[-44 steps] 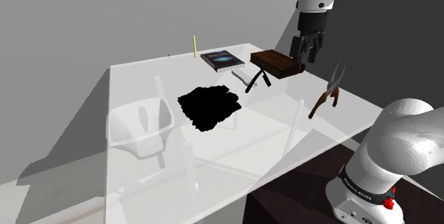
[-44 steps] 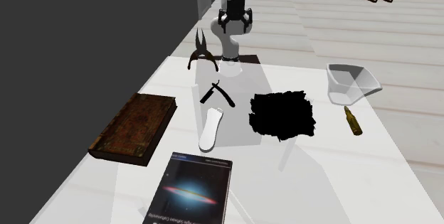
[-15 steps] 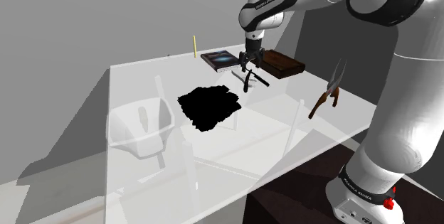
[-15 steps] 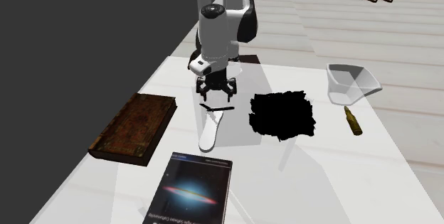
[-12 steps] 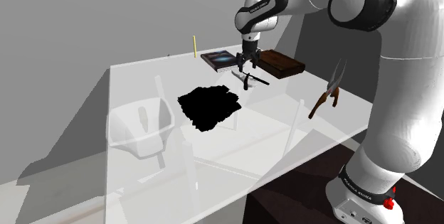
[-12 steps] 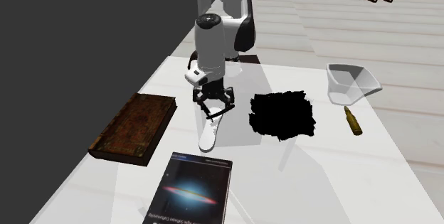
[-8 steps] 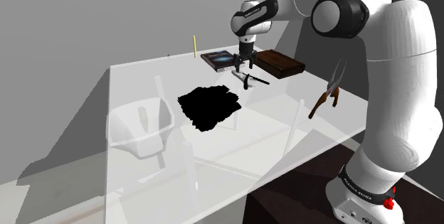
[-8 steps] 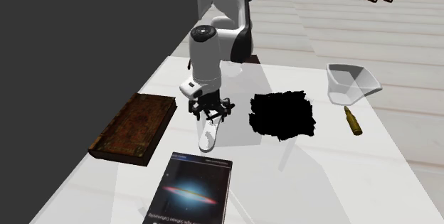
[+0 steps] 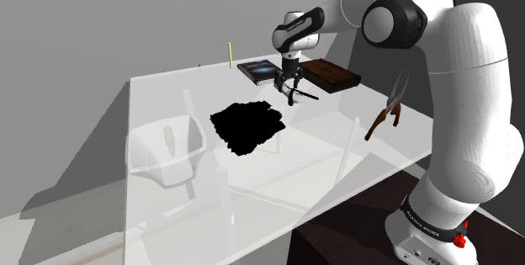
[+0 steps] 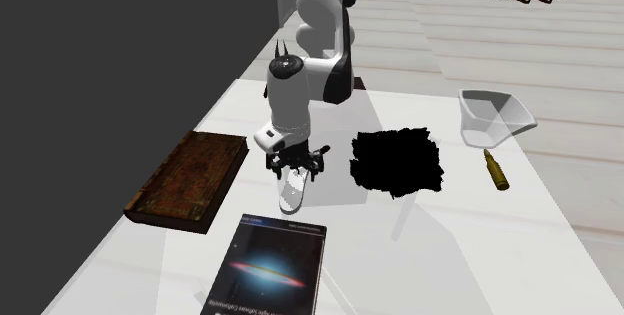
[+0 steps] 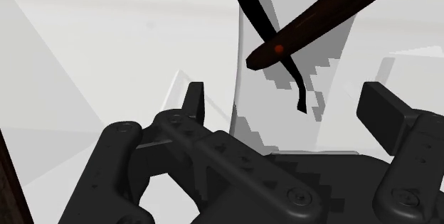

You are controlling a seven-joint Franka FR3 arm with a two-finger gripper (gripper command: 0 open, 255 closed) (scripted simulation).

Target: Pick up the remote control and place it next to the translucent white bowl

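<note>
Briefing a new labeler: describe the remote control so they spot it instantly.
On the white table, look between the brown book and the black patch, under the gripper. The remote control is the slim white bar there; its neighbours are all dark.

In the second exterior view the white bench [image 10: 455, 253] carries a brown book [image 10: 190, 181] at the left, a galaxy-cover book [image 10: 268, 271] nearest, and a white remote [image 10: 292, 193] just beyond it. Right of the remote lie a ragged black patch [image 10: 397, 160], a brass cartridge [image 10: 495, 169] and a translucent white bowl [image 10: 493, 116]. Pliers [image 9: 389, 108] and a straight razor [image 9: 301, 95] also rest there.
</note>
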